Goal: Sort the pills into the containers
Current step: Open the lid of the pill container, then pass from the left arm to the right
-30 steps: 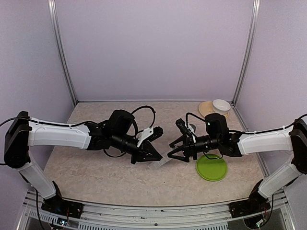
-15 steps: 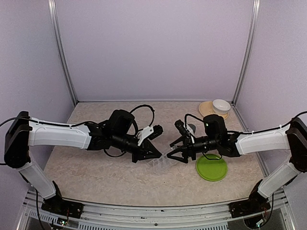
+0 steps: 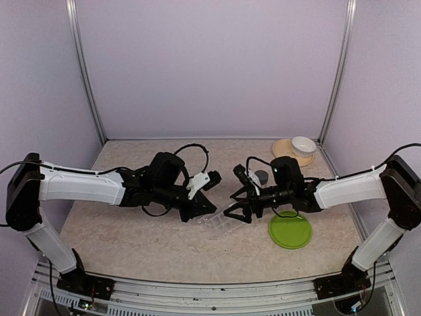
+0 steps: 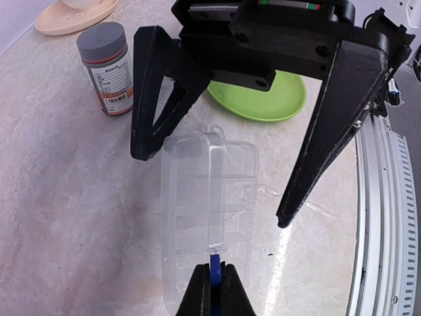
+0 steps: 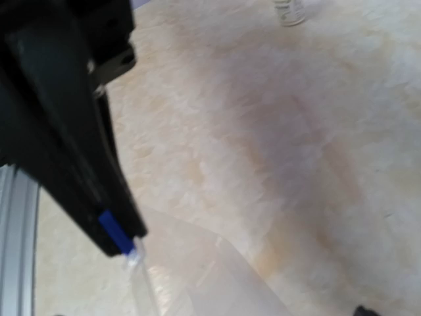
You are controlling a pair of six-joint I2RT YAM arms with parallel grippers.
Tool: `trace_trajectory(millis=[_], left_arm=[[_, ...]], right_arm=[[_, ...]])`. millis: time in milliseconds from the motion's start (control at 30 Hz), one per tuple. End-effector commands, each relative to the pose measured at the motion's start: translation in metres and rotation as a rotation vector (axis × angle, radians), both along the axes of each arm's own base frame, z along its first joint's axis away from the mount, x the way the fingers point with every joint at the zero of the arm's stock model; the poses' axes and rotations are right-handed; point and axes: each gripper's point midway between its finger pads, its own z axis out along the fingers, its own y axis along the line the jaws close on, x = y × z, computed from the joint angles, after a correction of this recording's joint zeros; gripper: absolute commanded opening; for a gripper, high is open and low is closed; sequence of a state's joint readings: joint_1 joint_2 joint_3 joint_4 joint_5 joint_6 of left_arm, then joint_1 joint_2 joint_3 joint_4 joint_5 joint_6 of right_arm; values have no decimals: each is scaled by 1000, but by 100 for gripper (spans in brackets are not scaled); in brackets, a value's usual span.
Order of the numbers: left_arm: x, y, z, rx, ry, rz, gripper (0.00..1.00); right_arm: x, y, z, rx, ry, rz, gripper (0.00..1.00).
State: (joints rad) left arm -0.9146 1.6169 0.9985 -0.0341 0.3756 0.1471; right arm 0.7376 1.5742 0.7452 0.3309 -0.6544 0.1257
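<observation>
Currently my left gripper (image 4: 212,268) is clenched on the near short edge of the clear pill box (image 4: 197,217), with a blue pad showing between its fingers at the pinch. In the overhead view the box sits near the middle of the table (image 3: 131,243), a little toward 6 o'clock, between the two wrists. Its compartments (image 4: 230,197) show through the plastic as ribbed cells, but I cannot tell what is in them. The box does not lie flat on the table; it is raised at the held end.

My right gripper (image 3: 235,212) is spread wide and grasps nothing. Its two black fingers straddle the far end of the box, one tip just beside a corner and the other apart from the long side.

The green plate (image 3: 290,230) lies at 3 o'clock from the box, just beside the right arm. A grey-capped pill bottle (image 4: 108,66) stands upright at 1 o'clock. Farther out that way, the white bowl (image 3: 303,144) rests on a tan saucer (image 3: 284,150) in the back corner.
</observation>
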Motion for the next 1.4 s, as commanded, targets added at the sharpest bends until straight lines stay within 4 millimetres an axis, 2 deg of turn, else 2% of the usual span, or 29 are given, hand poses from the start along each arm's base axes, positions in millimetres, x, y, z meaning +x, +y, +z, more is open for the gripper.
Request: trace_trajectory(millis=[0, 100, 333, 633, 933, 1100, 1367], left_arm=[[10, 3, 7, 19, -23, 27, 0], [5, 3, 8, 18, -9, 4, 0], [-4, 2, 10, 20, 17, -44, 0], [-10, 1, 11, 29, 36, -79, 0], [-18, 1, 21, 4, 40, -118, 0], [-23, 1, 26, -3, 51, -138, 0], [-27, 0, 28, -14, 68, -156, 0]], right_arm=[[12, 2, 1, -52, -54, -34, 94], [16, 0, 6, -80, -93, -41, 95], [12, 1, 22, -88, -173, 24, 91], [-19, 2, 44, 20, -303, 200, 75], [-23, 5, 32, 6, -319, 269, 70], [-25, 8, 25, -9, -300, 300, 61], [-34, 14, 9, -36, -283, 341, 54]])
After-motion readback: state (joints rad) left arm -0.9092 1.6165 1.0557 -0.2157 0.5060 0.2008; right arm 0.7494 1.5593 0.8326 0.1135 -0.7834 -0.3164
